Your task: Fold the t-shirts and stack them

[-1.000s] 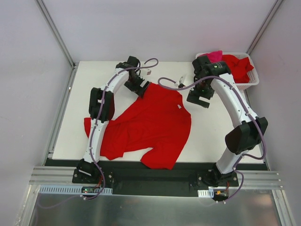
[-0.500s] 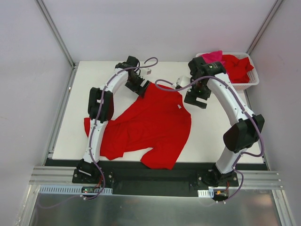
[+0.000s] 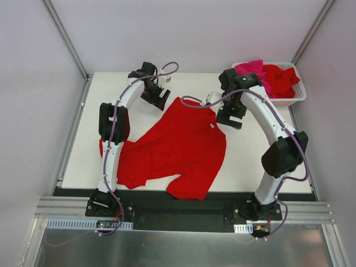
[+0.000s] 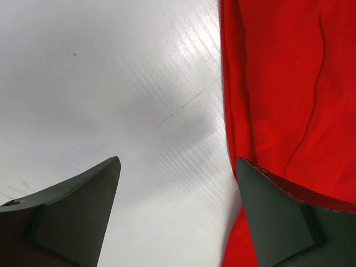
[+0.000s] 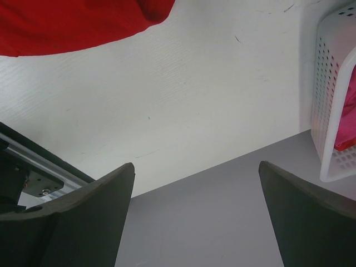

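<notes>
A red t-shirt (image 3: 178, 147) lies spread and rumpled on the white table (image 3: 83, 139), one sleeve hanging past the near edge. More red cloth (image 3: 281, 78) and a magenta-pink shirt (image 3: 253, 68) fill the white basket (image 3: 300, 94) at the back right. My left gripper (image 3: 161, 100) is open and empty, just off the shirt's far left corner; its edge (image 4: 278, 83) runs down the right of the left wrist view. My right gripper (image 3: 233, 119) is open and empty above the table beside the shirt's far right corner; the shirt (image 5: 72, 22) shows at the top of the right wrist view.
The basket's slotted wall (image 5: 334, 100) shows at the right of the right wrist view. A metal rail (image 3: 183, 208) runs along the near table edge. Grey enclosure walls stand at the left, back and right.
My left gripper has risen slightly from the shirt's far left corner and drawn back to the left. My right arm has shifted slightly left toward the shirt's far right corner.
</notes>
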Motion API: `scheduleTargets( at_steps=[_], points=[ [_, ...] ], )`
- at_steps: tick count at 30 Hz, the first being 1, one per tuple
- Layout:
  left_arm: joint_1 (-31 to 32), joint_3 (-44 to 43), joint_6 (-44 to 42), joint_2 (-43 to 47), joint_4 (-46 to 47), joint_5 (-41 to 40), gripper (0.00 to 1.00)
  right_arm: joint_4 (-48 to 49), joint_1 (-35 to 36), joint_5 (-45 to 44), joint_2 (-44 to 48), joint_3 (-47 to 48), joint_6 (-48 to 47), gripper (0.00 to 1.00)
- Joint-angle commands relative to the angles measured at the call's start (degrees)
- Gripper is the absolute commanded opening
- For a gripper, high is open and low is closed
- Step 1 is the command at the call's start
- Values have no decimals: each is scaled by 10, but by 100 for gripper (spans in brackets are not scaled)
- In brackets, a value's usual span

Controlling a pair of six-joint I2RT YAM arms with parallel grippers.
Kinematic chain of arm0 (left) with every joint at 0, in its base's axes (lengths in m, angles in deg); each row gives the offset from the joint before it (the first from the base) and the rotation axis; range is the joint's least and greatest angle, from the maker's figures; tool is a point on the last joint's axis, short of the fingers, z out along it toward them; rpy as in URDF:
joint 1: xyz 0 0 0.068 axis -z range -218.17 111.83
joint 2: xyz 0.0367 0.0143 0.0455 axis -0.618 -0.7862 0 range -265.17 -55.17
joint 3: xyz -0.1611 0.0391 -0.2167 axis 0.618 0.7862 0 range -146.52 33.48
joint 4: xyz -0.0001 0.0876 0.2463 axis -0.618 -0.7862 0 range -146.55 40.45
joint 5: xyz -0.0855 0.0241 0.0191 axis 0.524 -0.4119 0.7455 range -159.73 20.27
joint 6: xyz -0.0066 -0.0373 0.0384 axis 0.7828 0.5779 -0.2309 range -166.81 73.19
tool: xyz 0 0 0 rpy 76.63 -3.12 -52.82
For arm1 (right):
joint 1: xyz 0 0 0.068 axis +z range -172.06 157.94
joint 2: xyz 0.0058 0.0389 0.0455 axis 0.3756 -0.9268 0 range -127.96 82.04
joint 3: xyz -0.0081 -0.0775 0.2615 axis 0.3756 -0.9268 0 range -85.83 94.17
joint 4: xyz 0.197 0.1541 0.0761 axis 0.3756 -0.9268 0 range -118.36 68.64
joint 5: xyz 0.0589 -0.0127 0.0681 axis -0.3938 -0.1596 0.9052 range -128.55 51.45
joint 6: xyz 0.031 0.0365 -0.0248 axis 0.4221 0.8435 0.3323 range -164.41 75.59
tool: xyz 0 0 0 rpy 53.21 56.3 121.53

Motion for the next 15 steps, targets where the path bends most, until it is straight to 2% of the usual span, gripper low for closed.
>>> scheduleTargets(
  at_steps=[1,7,15],
  points=[
    [4,-6,10,15,5,-6,85,-57,4,-7,6,20,7,96],
    [15,0,8,12,4,12,84,-57,4,-10,6,15,9,96],
    [45,8,-21,-4,6,-31,84,-58,5,-7,8,15,11,96]
  ],
)
